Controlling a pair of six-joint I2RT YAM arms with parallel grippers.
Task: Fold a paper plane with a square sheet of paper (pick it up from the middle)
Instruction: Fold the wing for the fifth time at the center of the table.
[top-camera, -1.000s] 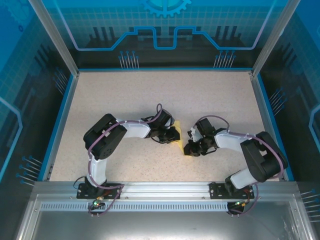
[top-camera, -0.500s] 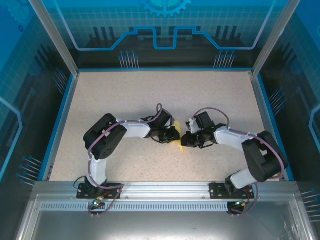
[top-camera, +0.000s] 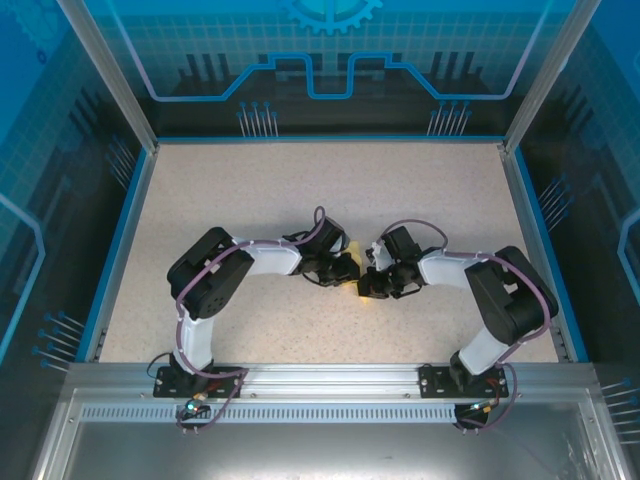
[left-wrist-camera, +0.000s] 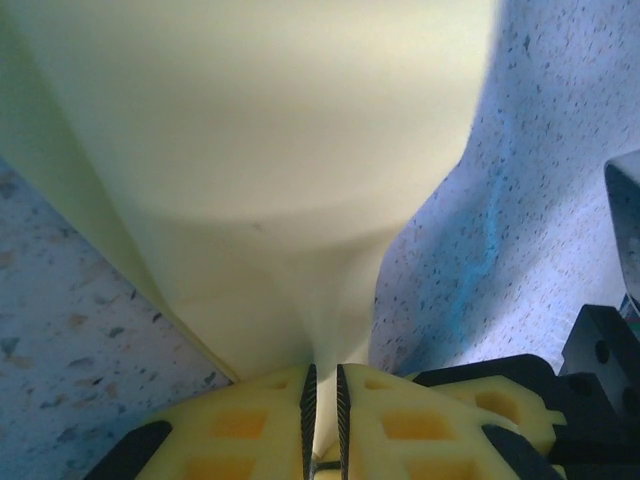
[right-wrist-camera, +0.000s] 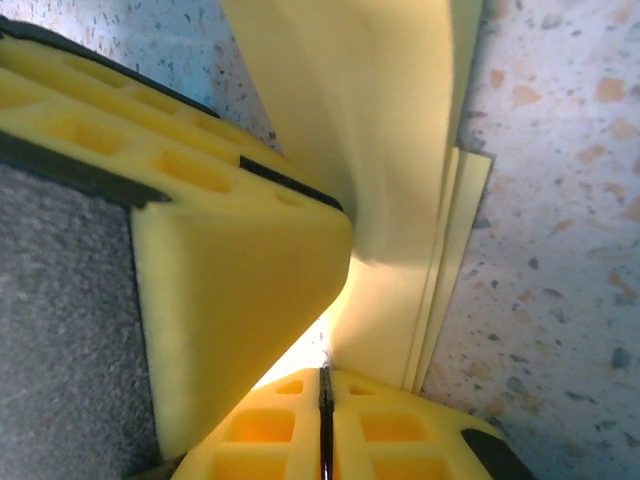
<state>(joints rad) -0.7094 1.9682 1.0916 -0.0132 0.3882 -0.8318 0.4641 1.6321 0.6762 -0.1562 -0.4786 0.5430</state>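
Blue-lit panels wall in the speckled table (top-camera: 300, 180), whose blue rim runs along all but the near edge. Both arms fold inward and meet near the table's middle, a little toward its near edge, so the two can work one small thing together. The left claw (left-wrist-camera: 323, 390) is closed almost fully, its yellow fingers pinching the square sheet of paper (left-wrist-camera: 260, 150), which bulges out of the grip as a curved, doubled flap; this looks like an anchoring hold. The right claw (right-wrist-camera: 324, 390) is shut tight, seemingly nipping the sheet's lower edge just beside what looks like the other claw's finger (right-wrist-camera: 240, 290), probably to press a crease. Stacked layers along the sheet's edge suggest folding is under way, with no dart shape yet
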